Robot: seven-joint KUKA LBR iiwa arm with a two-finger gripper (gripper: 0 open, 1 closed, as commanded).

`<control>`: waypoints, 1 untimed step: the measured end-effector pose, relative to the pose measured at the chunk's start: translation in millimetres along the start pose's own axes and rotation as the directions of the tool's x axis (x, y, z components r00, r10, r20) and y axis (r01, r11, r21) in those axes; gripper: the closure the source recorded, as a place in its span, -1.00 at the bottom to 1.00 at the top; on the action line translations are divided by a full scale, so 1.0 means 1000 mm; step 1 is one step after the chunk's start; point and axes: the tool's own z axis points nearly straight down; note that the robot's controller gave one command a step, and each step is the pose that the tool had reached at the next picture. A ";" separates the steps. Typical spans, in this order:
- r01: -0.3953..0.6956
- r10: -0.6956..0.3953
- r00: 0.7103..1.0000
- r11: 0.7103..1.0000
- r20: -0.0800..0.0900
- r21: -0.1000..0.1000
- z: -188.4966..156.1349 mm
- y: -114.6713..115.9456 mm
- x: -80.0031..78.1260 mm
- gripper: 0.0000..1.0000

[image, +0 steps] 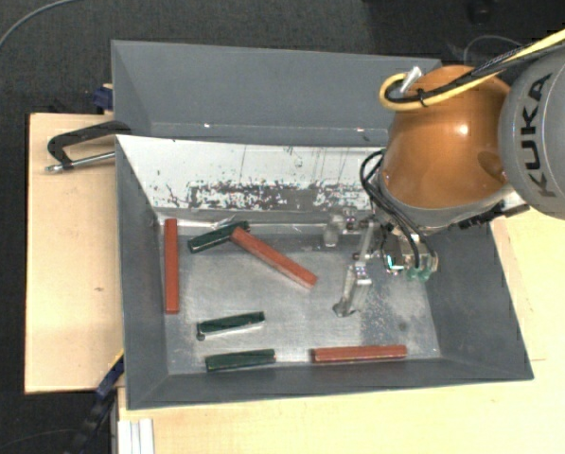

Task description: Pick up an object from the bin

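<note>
Grey metal bin with scuffed floor, dark carpet behind.

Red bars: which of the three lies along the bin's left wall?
The left red bar, running up-down in the view. The slanted red bar lies mid-floor, and the front red bar runs along the near wall.

One camera looks down on the grey bin from above, slightly aslant — arm entering from its right
</note>
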 end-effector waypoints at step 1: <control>-0.160 0.160 0.987 0.987 0.004 -0.001 0.153 0.051 -0.057 -1.00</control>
